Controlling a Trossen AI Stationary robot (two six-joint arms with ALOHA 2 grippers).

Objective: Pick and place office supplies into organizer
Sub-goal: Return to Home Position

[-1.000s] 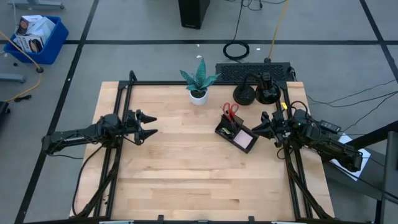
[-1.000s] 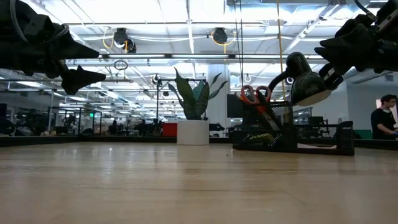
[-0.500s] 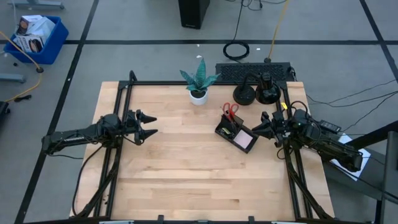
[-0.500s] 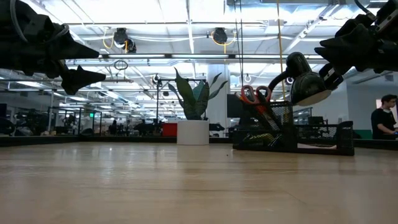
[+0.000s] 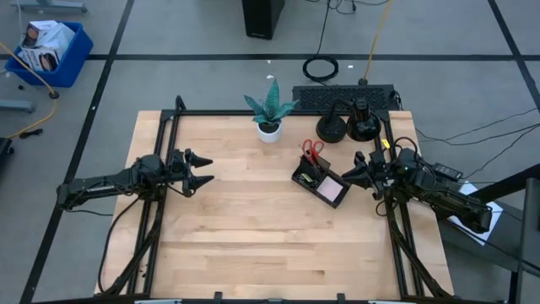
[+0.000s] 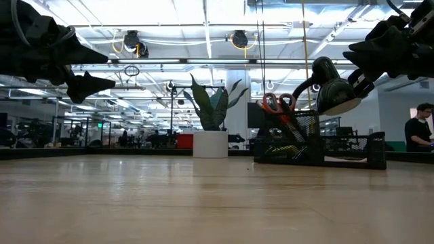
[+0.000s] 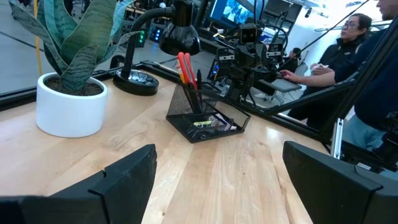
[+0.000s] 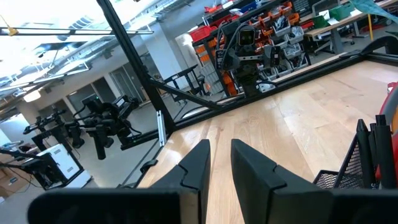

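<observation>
The black mesh organizer [image 5: 321, 179] stands on the table right of centre. Red-handled scissors [image 5: 314, 150] stand upright in its cup and a pink sticky-note pad [image 5: 332, 191] lies in its tray. The organizer also shows in the left wrist view [image 7: 205, 118] and the low view [image 6: 319, 146]. My left gripper [image 5: 205, 170] is open and empty, above the table's left part and pointing toward the organizer. My right gripper [image 5: 346, 173] hangs just right of the organizer, empty, its fingers [image 8: 196, 165] nearly together.
A potted plant in a white pot [image 5: 270, 111] stands at the far edge. A round-based black lamp and a black keyboard [image 5: 344, 97] are at the far right. People sit beyond the table's right side [image 7: 348, 50].
</observation>
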